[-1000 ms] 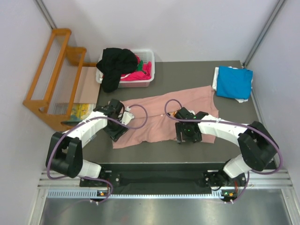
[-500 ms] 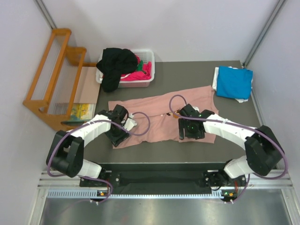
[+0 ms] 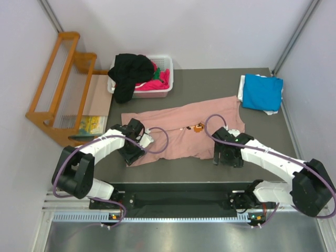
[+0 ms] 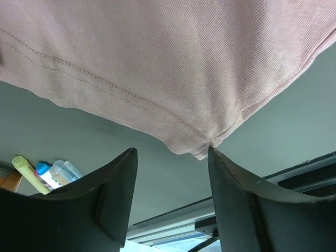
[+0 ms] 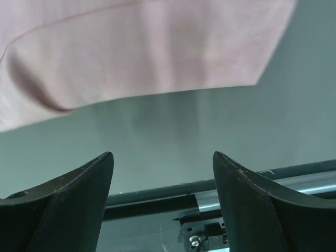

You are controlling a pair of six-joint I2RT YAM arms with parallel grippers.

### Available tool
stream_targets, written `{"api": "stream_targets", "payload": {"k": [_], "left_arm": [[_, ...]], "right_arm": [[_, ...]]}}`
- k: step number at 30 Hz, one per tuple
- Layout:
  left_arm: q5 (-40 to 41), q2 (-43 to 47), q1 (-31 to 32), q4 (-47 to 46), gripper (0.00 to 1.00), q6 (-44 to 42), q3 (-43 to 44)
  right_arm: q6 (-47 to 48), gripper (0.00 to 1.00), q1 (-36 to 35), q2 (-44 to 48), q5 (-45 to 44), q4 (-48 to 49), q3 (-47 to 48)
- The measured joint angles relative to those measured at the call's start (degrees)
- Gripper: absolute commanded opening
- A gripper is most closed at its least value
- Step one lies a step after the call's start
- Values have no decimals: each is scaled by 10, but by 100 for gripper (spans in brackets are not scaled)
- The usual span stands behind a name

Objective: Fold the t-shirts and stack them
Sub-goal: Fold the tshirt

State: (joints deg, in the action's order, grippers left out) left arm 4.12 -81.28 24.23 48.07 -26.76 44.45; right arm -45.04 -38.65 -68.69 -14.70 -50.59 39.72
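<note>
The salmon-pink t-shirt (image 3: 178,128) lies spread flat across the middle of the table, its small orange-dark print (image 3: 198,126) facing up. My left gripper (image 3: 132,156) is open at the shirt's near left corner; in the left wrist view that hemmed corner (image 4: 202,144) lies just beyond the open fingertips (image 4: 170,152). My right gripper (image 3: 227,159) is open and empty over the table at the shirt's near right hem (image 5: 157,58). A folded bright blue t-shirt (image 3: 261,92) lies at the far right. Black (image 3: 128,73), magenta (image 3: 152,84) and green shirts sit in the basket.
The white slatted basket (image 3: 167,65) stands at the back left of the table. A wooden rack (image 3: 58,79) stands off the table's left side, with small items (image 3: 90,125) by its foot. The table's near edge and metal rail (image 5: 262,186) lie just below both grippers.
The shirt has been spread out flatter. My right gripper has moved right and nearer, off the shirt's middle to its near hem, uncovering the print. My left gripper has shifted slightly toward the near left corner.
</note>
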Motion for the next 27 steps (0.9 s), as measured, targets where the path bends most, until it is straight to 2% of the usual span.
{"api": "stream_targets", "payload": {"k": [7, 19, 25, 27], "left_arm": [[0, 0, 2, 0, 61, 0, 0], [3, 11, 1, -1, 60, 1, -1], [7, 17, 2, -5, 60, 3, -2], [8, 17, 2, -6, 59, 4, -2]], "right_arm": [[-31, 76, 45, 5, -52, -13, 0], [-23, 74, 141, -38, -51, 40, -26], [-9, 65, 168, -50, -24, 61, -28], [-5, 59, 175, -56, -13, 63, -24]]}}
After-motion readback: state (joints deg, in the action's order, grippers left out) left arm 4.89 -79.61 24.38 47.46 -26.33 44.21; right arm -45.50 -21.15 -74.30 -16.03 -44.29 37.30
